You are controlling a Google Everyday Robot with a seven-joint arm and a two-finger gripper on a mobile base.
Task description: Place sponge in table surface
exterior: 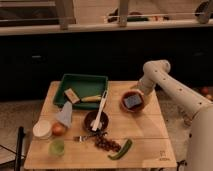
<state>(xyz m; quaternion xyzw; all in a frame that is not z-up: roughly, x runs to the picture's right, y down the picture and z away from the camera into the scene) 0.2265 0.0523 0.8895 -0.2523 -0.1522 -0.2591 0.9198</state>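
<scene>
The table surface (pixel 148 129), a light slatted wooden top, fills the lower part of your camera view and is where the sponge has to end up; the barest stretch of it lies front right, between the orange-brown bowl and the small dark logo (pixel 162 156) at the corner. Your robot's white arm (pixel 170 90) reaches in from the right and bends down to the far right rim of that bowl. Next in size is the green tray (pixel 82 78) at the back left, holding a tan-brown block (pixel 71 95) and a yellowish piece I can't identify. The orange-brown bowl (pixel 124 106) stands just right of the tray, and the blue-grey sponge (pixel 133 101) lies flat inside it, so by my reading nothing of the task is done yet: you have the sponge to grasp, lift out over the rim and set down on bare wood. The gripper (pixel 138 93) sits at the bowl's back edge, just beside the sponge. It is wide open and has hold of nothing, but I cannot tell whether it touches the sponge, because it merges with the bowl rim there. Smaller things crowd the left and front: a dark bowl (pixel 90 125) with a long white utensil (pixel 102 107) lying across it, a white cup (pixel 42 128), a green cup (pixel 56 147), a green pepper (pixel 121 149) and a dark reddish cluster (pixel 105 143), perhaps grapes. The arm's base is cut off at the right edge.
</scene>
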